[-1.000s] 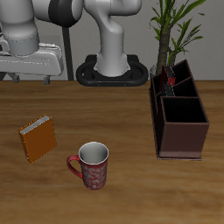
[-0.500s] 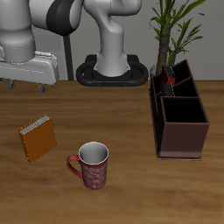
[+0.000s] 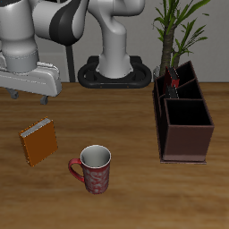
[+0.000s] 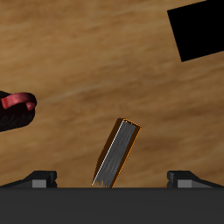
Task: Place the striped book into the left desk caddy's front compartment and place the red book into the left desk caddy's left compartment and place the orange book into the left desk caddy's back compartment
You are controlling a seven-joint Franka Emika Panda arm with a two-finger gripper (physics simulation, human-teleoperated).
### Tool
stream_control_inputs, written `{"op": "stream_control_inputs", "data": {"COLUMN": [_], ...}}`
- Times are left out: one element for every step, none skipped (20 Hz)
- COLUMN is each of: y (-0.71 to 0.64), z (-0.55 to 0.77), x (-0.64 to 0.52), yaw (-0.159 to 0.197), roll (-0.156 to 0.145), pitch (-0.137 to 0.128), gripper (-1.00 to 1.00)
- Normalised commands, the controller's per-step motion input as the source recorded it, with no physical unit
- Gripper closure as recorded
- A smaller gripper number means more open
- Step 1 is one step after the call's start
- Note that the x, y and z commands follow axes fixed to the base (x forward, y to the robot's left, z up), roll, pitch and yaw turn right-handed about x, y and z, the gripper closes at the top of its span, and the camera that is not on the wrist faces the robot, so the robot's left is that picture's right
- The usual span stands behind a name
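The orange book (image 3: 38,141) stands upright on the table, near the mug; it also shows in the wrist view (image 4: 116,153). My gripper (image 3: 29,92) hangs open and empty above and just behind it, with the book between its fingertips (image 4: 40,179) in the wrist view. The left desk caddy (image 3: 188,143) stands at the other side of the table. At its far end a thin dark striped book (image 3: 184,73) leans tilted, and a bit of the red book (image 3: 176,87) shows beside it. Which compartments hold them is too small to tell.
A red patterned mug (image 3: 93,168) stands near the table's front edge, beside the orange book; its handle shows in the wrist view (image 4: 17,109). A potted plant (image 3: 175,31) stands behind the caddy. The robot's base (image 3: 114,72) is at the table's back.
The gripper has come down and a little forward towards the orange book. The books, mug and caddy have not moved.
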Motion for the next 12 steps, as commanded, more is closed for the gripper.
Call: {"op": "stream_control_inputs", "data": {"y": [0.04, 0.14, 0.04, -0.01, -0.07, -0.10, -0.10, -0.12, -0.10, 0.05, -0.21, -0.13], "z": [-0.15, -0.17, -0.15, -0.08, -0.10, -0.18, -0.24, -0.28, -0.26, -0.10, -0.24, -0.07], "x": [-0.09, -0.07, -0.04, -0.09, -0.02, -0.11, 0.04, 0.05, -0.03, 0.10, -0.10, -0.11], "yaw": [-0.074, -0.028, -0.036, -0.156, -0.130, -0.124, -0.081, -0.040, -0.023, -0.041, -0.085, -0.078], "roll": [-0.014, 0.016, 0.026, 0.006, 0.008, -0.007, 0.018, -0.048, 0.000, -0.016, -0.056, -0.013], "pitch": [-0.067, -0.085, -0.034, -0.061, -0.042, -0.032, -0.008, 0.014, 0.004, -0.005, -0.025, -0.057], "gripper": [-1.00, -1.00, -1.00, -1.00, -1.00, -1.00, -1.00, -1.00, -1.00, -1.00, -1.00, -1.00]}}
